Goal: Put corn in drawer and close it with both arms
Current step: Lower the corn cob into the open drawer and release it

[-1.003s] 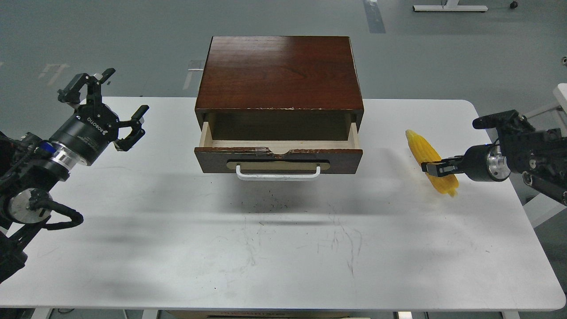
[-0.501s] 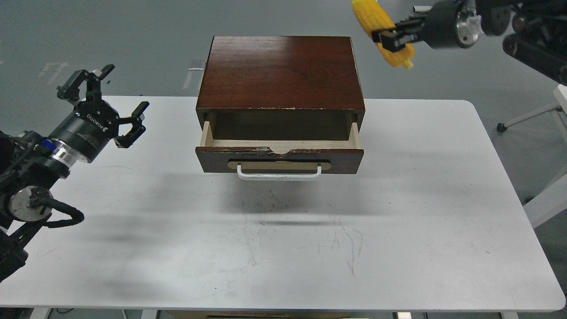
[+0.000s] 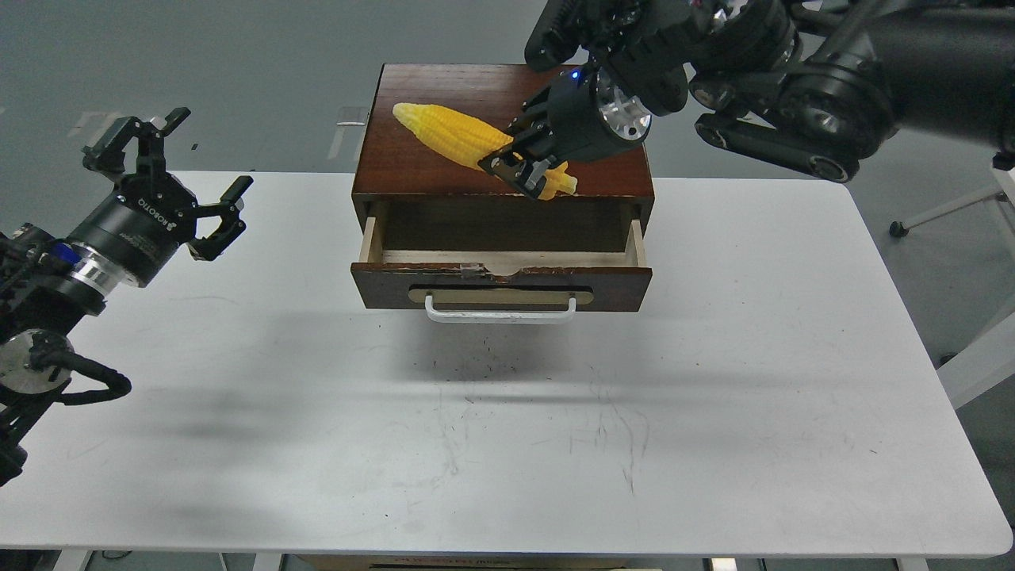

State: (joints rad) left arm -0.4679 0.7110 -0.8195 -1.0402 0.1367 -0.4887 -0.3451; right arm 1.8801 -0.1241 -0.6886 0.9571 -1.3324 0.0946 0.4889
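Gripping: right gripper (image 3: 519, 166) clamped across the corn (image 3: 464, 140) near its thick end, fingers pinching both sides of the cob
Corn pose: held in the air, lying roughly level, tapered tip pointing left, thick end toward the right, tilted slightly down at the right
Corn place: seen over the dark top of the cabinet (image 3: 499, 119), near its front edge, just behind the open drawer; whether it touches the top is hard to tell, looks lifted
Drawer: drawer (image 3: 501, 270) pulled partway out, pale wood inside showing, nothing in the visible part, chipped top edge on the front panel
Handle: white bar handle (image 3: 500, 309) on tan oval plate, untouched
Right arm: comes in from the upper right, bent over the cabinet, wrist ring facing the camera
Left gripper: left gripper (image 3: 170, 186) spread wide, holding nothing, hanging above the left end of the table (image 3: 507, 444), well apart from the cabinet
Table: white, scuffed with dark marks in front of the drawer
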